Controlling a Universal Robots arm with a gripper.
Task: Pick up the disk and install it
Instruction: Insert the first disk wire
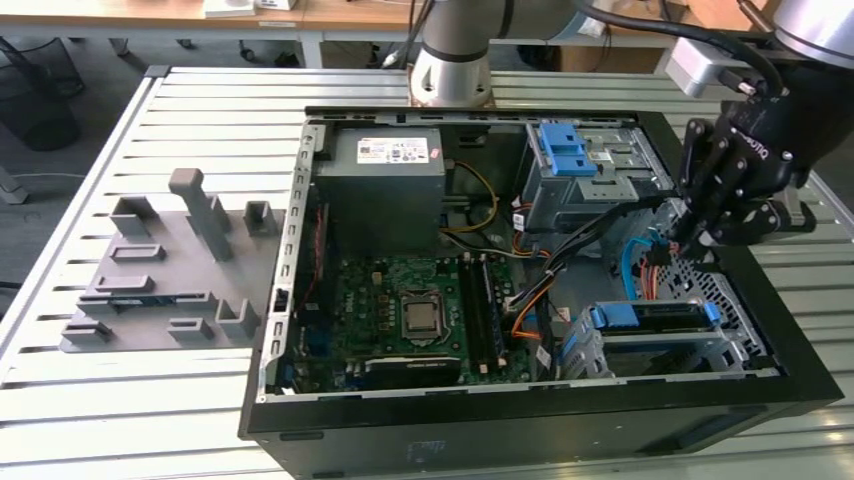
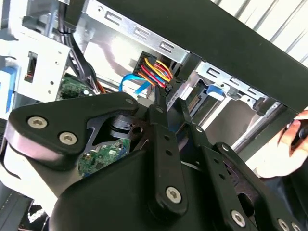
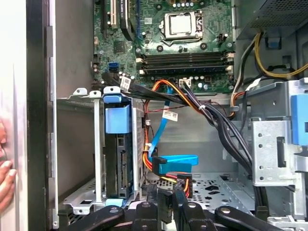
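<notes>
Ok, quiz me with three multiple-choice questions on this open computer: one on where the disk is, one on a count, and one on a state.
1. Where is the disk?
A. On the grey fixture
B. In a bay inside the case
C. On the power supply

2. How many blue latches does the grey cage have?
A. One
B. Two
C. Four

3. How is the case?
A. Shut by a side panel
B. Standing upright
C. Lying flat with its side open

Answers:
1 B: the disk in its blue bracket sits in a bay inside the case, away from the grey fixture and the power supply.
2 B: two blue latches show on the grey cage in the exterior view.
3 C: the motherboard lies exposed from above.
</notes>
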